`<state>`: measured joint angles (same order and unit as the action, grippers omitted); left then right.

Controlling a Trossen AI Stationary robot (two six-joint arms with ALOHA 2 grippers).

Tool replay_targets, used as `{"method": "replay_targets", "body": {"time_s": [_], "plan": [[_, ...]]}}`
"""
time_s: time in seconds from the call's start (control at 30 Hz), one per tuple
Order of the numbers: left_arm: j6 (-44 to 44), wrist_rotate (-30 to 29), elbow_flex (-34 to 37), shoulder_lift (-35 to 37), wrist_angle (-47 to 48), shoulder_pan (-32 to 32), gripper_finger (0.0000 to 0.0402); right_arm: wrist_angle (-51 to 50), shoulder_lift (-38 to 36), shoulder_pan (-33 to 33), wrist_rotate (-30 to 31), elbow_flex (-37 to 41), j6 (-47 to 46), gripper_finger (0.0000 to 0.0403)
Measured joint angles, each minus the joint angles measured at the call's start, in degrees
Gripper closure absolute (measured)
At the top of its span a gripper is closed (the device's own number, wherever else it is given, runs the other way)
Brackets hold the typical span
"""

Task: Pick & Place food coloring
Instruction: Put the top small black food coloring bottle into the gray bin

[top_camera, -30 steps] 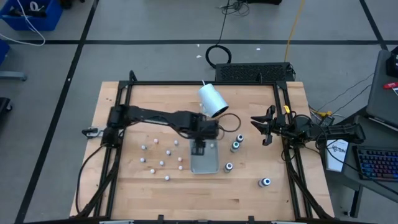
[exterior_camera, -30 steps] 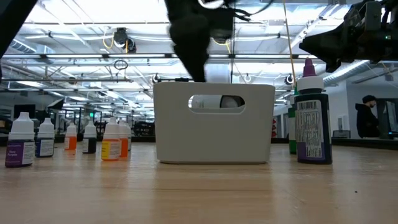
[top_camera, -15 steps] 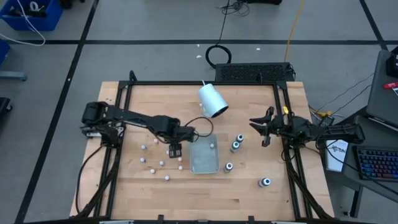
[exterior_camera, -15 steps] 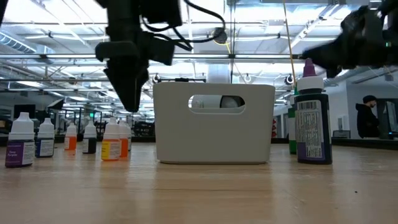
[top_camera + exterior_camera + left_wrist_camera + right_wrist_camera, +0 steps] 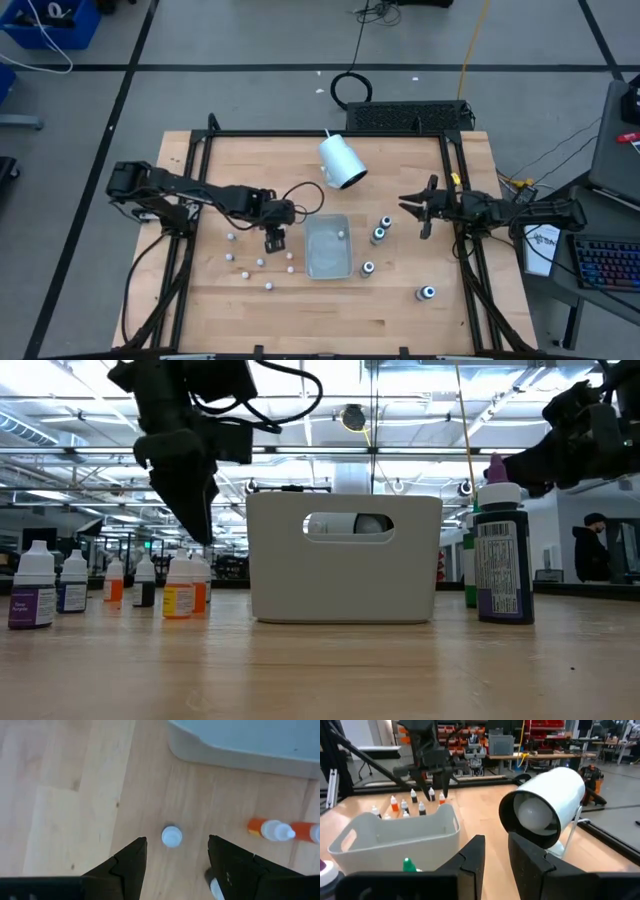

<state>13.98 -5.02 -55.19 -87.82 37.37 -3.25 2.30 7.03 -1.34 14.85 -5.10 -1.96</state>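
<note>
The left gripper [image 5: 275,240] hangs above the cluster of small whitish bottles [image 5: 258,252] on the wooden table [image 5: 240,310], just beside the left wall of the grey tray [image 5: 328,246]; its fingers [image 5: 131,865] stand apart and hold nothing. Seen through the left wrist camera, one small bottle [image 5: 171,836] stands upright, cap up, almost centred in the gap between the fingers, while an orange bottle [image 5: 272,830] stands upright close by, near the tray's corner. One bottle already rests inside the tray [image 5: 341,236]. The four larger dark bottles [image 5: 381,232] stand apart on the tray's other side, and the white cylindrical lamp stands near the far edge. The right gripper [image 5: 424,208] waits at the right of the table, fingers slightly apart and empty. The step in hand appears to be the approach to the next small bottle. To do it well, the left gripper should probably be centred over the white cap so both fingers clear it evenly, then lowered straight down without drift, since neighbouring bottles stand close and a sideways brush could topple them. Closing low on the body rather than on the tapered cap would likely give the firmer hold for the short carry over the tray wall.
</note>
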Motion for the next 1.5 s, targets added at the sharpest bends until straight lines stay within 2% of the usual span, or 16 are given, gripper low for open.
{"method": "replay_targets", "body": {"time_s": [0.43,0.87,1.5], "plan": [[1.47,0.05,1.00,-0.54,-1.29,0.22,0.0188,0.99,0.02,0.00,-0.04,1.25,-0.34,0.0326],[0.85,1.93,1.02,-6.31,-1.66,2.16,0.0188,3.11,0.05,0.00,0.13,1.31,-0.33,0.0325],[-0.09,3.53,1.02,-6.46,-4.04,2.16,0.0188,3.44,0.07,0.01,0.11,1.36,-0.34,0.0325]]}}
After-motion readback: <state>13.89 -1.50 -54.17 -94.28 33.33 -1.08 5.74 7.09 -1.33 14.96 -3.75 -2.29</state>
